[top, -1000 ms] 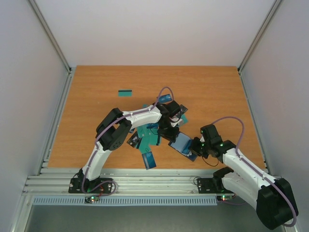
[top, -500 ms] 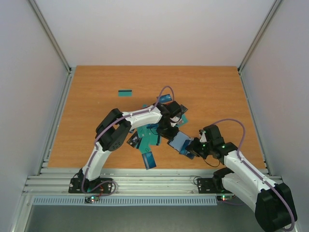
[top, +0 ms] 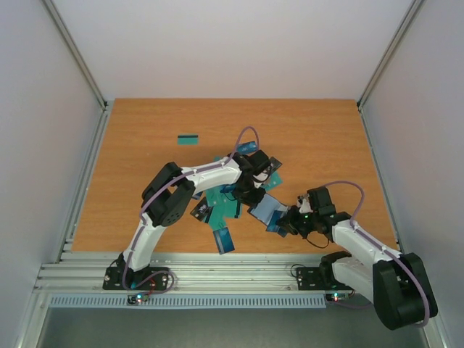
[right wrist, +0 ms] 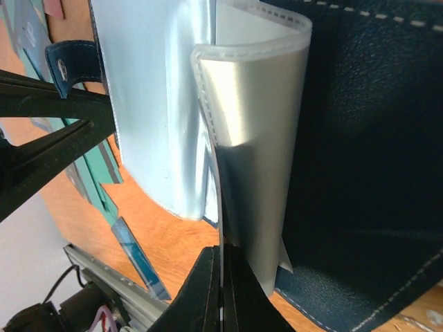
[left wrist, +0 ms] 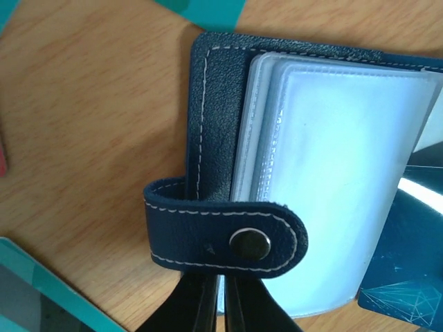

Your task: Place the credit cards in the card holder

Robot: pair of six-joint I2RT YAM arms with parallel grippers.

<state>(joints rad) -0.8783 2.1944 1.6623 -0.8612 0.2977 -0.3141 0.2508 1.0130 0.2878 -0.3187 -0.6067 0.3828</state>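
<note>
Overhead wide; close wrists apparently share card holder point(left wrist: 208, 104).

Open wood runs across the far half of the table point(top: 319, 130), broken only by one teal card point(top: 188, 139) lying flat at the far left. The middle is crowded. The left arm point(top: 210, 172) arches over a scatter of credit cards point(top: 217, 206), and the left gripper point(top: 251, 197) and right gripper point(top: 286, 221) close in from either side on the opened card holder point(top: 268, 212), which fills the space between them. Bare wood lies left of the left arm and right of the right arm point(top: 359, 243). Rails point(top: 88, 174) and walls hem both sides.
</note>
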